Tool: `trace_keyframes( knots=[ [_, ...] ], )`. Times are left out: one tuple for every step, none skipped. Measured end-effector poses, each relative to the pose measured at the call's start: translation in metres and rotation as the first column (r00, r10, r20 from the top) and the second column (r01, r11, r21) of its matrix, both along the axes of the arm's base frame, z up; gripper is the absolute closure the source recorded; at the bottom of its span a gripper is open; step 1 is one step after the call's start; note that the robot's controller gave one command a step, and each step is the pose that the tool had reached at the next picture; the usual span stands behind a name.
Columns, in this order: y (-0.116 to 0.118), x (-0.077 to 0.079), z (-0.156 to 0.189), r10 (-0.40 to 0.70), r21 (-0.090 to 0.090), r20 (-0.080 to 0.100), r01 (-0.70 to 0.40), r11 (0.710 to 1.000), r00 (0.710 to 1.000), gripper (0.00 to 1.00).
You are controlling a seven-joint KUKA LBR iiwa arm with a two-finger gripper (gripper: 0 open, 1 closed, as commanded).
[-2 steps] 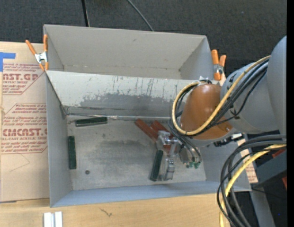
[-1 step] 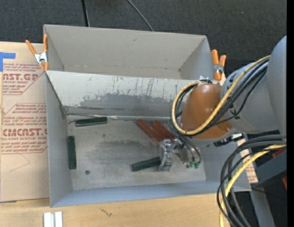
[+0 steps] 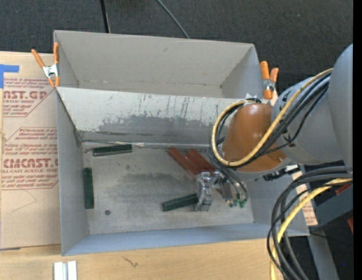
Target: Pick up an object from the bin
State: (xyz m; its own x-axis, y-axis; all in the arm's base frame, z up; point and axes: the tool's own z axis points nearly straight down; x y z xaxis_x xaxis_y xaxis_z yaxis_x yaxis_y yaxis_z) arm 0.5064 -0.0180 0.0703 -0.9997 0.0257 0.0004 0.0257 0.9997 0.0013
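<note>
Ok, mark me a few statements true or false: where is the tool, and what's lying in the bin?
1. Three dark green bars lie in the bin. True: the back green bar, the left green bar and the front green bar.
2. The tool is at the left green bar. False: it is at the front green bar's right end.
3. A reddish-brown piece lies between the tool and the back wall. True.
4. The left green bar lies parallel to the back wall. False: it runs along the left wall.
</note>
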Motion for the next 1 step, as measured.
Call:
trace_keyframes(
  knots=[
    [0.0158, 0.0455, 0.1757, 0.130, -0.003, 0.010, -0.130, 0.991, 0.991, 1.00]
  ],
)
